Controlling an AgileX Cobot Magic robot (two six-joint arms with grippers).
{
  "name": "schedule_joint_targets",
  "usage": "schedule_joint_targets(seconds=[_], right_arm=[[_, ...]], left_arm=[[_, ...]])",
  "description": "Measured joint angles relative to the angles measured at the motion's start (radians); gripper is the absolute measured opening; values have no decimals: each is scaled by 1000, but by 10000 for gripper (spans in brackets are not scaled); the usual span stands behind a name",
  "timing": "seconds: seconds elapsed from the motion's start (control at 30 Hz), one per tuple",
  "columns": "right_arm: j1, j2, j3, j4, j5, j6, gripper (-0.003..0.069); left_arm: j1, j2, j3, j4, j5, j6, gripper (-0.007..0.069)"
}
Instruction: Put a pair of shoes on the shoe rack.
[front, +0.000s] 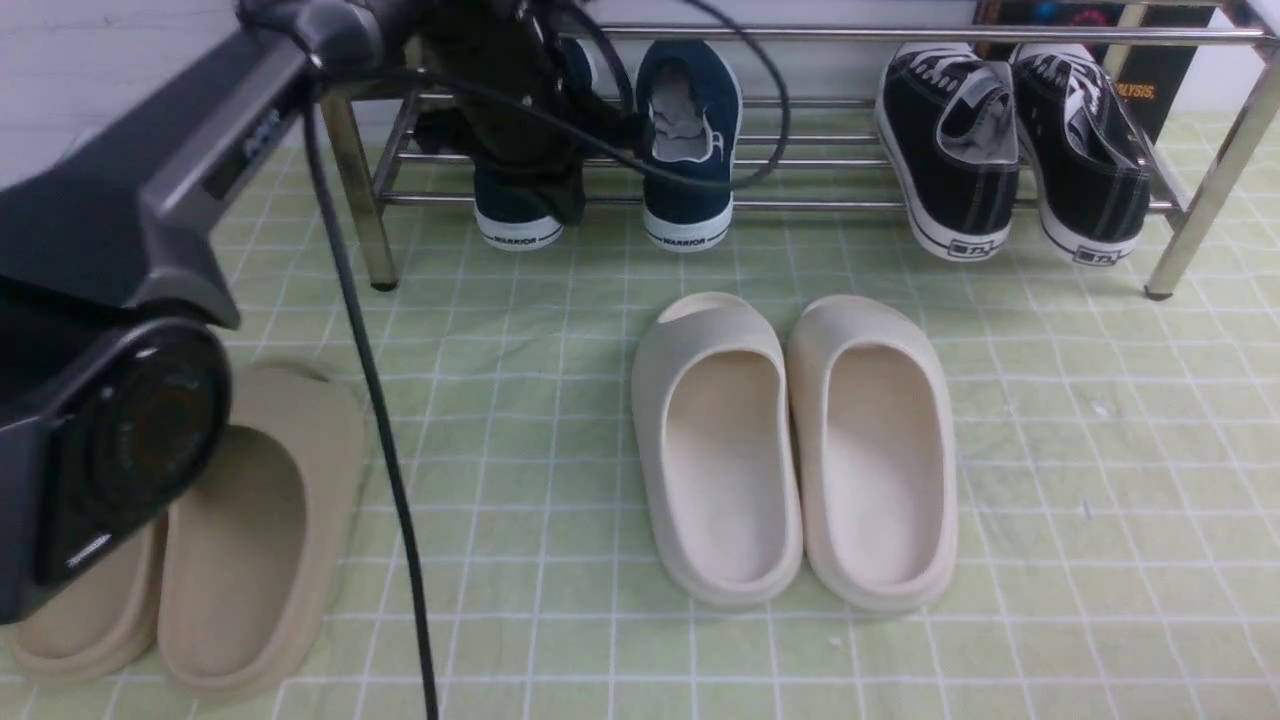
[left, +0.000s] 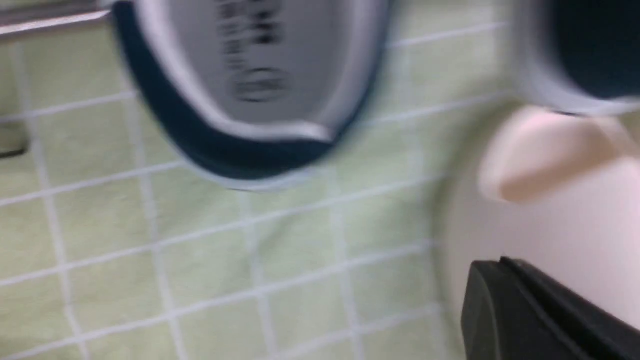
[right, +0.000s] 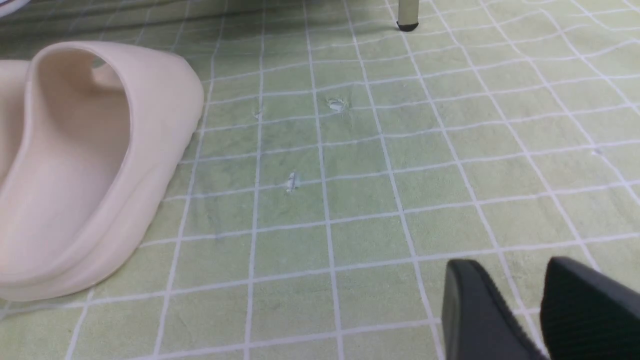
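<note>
Reaching over rack-set navy shoe, left arm

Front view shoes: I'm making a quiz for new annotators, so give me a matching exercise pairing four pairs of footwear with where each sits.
Things:
1. navy slip-on sneakers
2. black lace-up sneakers
3. cream slides
4. beige slides

Places:
A. on the green checked mat, centre, in front of the shoe rack
B. right part of the rack's rails
C. on the mat at the near left, partly hidden by the left arm
D. left part of the rack's rails, one shoe partly behind the left gripper

Pairs: 1-D, 2-B, 3-A, 4-C
</note>
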Motion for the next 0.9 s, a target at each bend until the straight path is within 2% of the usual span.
schedule_joint_targets(seconds=[0.23,0.3,0.33,0.4,0.43,0.53,0.57,0.6,0.73,0.77,0.8,0.83,0.9], right_arm=[[0,0,0,0,0,0,239],[0,0,0,0,0,0,239],[0,0,0,0,0,0,239],[0,0,0,0,0,0,239],[0,0,0,0,0,0,239],[0,0,0,0,0,0,239],[0,0,0,0,0,0,239],[0,0,0,0,0,0,239],[0,0,0,0,0,0,239],[0,0,0,0,0,0,239],[0,0,0,0,0,0,239],[0,0,0,0,0,0,239],[0,0,0,0,0,0,239]], left_arm=[[2,-333,184,-12,4,70,-13],[13,-512,337,-12,-7,94,-13],[13,-512,337,-12,-7,95,-13],[28,-705,531,-12,-137,100,-13],[29,-720,547,-11,-150,100,-13],[33,-984,849,-10,-456,103,-13],[33,-999,866,-10,-474,103,-13],[33,-1128,1028,-15,-631,103,-13],[33,-1385,1369,-15,-921,103,-13],[33,-1398,1386,-15,-934,103,-13],[33,-1494,1513,-15,-1013,103,-13],[33,-1506,1528,-15,-1020,103,-13],[33,-1636,1700,-15,-1074,103,-13]])
